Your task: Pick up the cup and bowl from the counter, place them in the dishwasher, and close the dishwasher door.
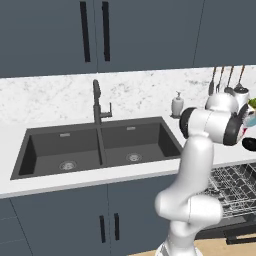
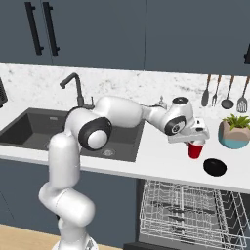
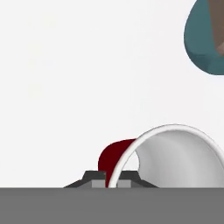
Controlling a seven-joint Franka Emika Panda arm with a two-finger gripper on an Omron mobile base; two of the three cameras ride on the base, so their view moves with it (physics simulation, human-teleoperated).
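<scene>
Right base view shows the gripper [image 2: 195, 142] pinching the rim of the red cup [image 2: 196, 150] on the counter [image 2: 161, 158], with the bowl [image 2: 215, 167] just right and nearer, above the open dishwasher [image 2: 188, 215]. Hand view adds the fingertips [image 3: 97, 178] clamped on the cup's wall [image 3: 114, 155], white inside. Left base view hides the cup behind the arm, which reaches right with the hand pointing down.
</scene>
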